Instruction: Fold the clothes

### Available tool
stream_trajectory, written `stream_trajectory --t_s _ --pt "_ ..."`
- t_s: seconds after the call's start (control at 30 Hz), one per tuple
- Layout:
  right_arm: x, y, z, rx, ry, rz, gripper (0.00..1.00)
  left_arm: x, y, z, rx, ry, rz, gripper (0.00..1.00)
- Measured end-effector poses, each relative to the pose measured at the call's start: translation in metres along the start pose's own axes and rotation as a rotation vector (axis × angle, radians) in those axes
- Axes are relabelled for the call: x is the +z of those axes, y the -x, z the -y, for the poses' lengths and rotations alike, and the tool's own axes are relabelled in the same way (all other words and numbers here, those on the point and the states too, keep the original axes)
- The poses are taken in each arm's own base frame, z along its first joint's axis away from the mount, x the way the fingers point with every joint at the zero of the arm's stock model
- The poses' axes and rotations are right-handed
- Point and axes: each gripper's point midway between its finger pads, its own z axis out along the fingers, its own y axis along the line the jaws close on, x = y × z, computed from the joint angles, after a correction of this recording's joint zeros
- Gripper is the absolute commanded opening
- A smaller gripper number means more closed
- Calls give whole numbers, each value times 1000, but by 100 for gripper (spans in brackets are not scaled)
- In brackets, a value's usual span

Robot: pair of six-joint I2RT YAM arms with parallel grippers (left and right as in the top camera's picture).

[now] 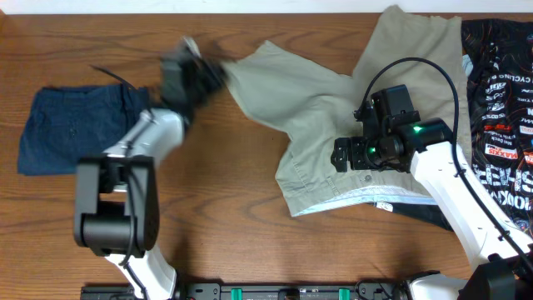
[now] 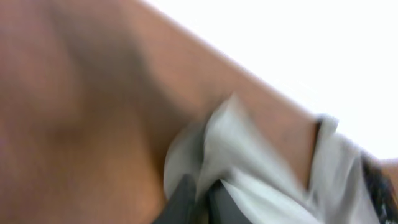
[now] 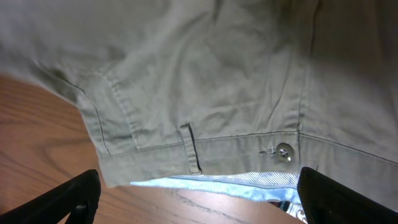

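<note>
A pair of khaki shorts (image 1: pixel 325 92) lies spread on a wooden table (image 1: pixel 233 192), covering the area from the centre out toward 1 o'clock. The waistband (image 3: pixel 236 146) faces 5 o'clock, and one leg stretches toward 10 o'clock. The left gripper (image 1: pixel 204 71), blurred in every view, sits at the tip of that leg. Its wrist camera shows pale cloth between its dark fingers (image 2: pixel 186 199), which are opening and letting go of the hem. The right gripper (image 1: pixel 340 156) hovers over the waistband with its fingers (image 3: pixel 68 199) spread wide, holding nothing, and a button (image 3: pixel 284 151) and a belt loop (image 3: pixel 191 149) lie just below it. The cotton looks light, soft and floppy. It would probably sag and wrinkle when lifted, so the firmer seams, meaning the hem and the waistband edge, are the best places to grip. Folded navy shorts (image 1: pixel 71 129) rest at 9 o'clock, close to the left arm. A black printed garment (image 1: pixel 500 100) lies at 3 o'clock, tucked under the edge of the khaki pair, and may drag along with it.
</note>
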Motion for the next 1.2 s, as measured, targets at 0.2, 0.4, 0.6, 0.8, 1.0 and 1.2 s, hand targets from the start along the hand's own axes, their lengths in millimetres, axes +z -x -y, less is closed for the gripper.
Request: stream_trajectory --t_s 0.2,0.4,0.6,0.8,1.0,1.2 --pt "0 2 0 -2 2 8 99 -26 71 1 -29 46 82 98" --pt "0 2 0 -1 2 8 99 -49 -49 -45 -177 290 -376 98" --pt "0 2 0 1 -1 8 99 -87 -145 -42 -163 416 -716 98" --pt "0 -2 13 10 -72 -3 99 -94 -212 -14 -19 379 -864 98" --pt "-7 -5 49 90 -211 -6 99 -108 -283 3 92 361 -985 98" --pt "-15 -4 81 182 -276 2 99 -129 -337 7 103 407 -1059 98"
